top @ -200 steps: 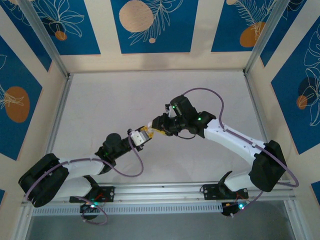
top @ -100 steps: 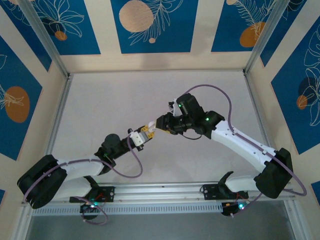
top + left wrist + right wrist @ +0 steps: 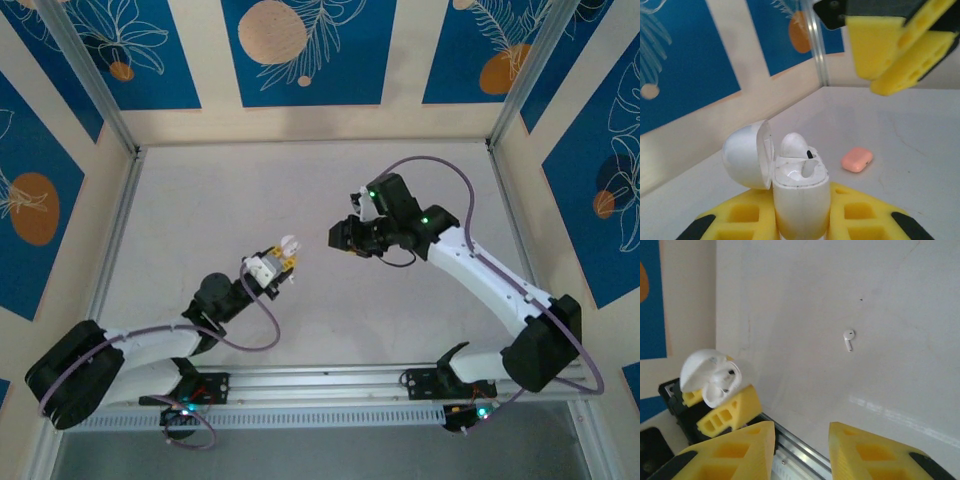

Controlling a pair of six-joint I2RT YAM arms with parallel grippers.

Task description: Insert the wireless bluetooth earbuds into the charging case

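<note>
My left gripper (image 3: 801, 222) is shut on the white charging case (image 3: 800, 192), holding it upright with its lid (image 3: 744, 156) swung open to the left. One white earbud (image 3: 792, 145) sits in the case's far socket; the near socket is empty. In the top view the left gripper (image 3: 280, 260) holds the case (image 3: 289, 245) mid-table, and the right gripper (image 3: 335, 238) hangs a short way to its right. My right gripper (image 3: 802, 450) is open with nothing between its fingers. A loose white earbud (image 3: 848, 339) lies on the table beyond it.
A small pink case (image 3: 857, 159), shut, lies on the table behind the white case. A metal rail (image 3: 800, 447) runs along the table's near edge under the right gripper. Patterned blue walls (image 3: 300, 50) close in the table on three sides.
The two grippers met over the case a second ago. The right gripper has since drawn back to the right, and the left gripper has pulled slightly left with the case.
</note>
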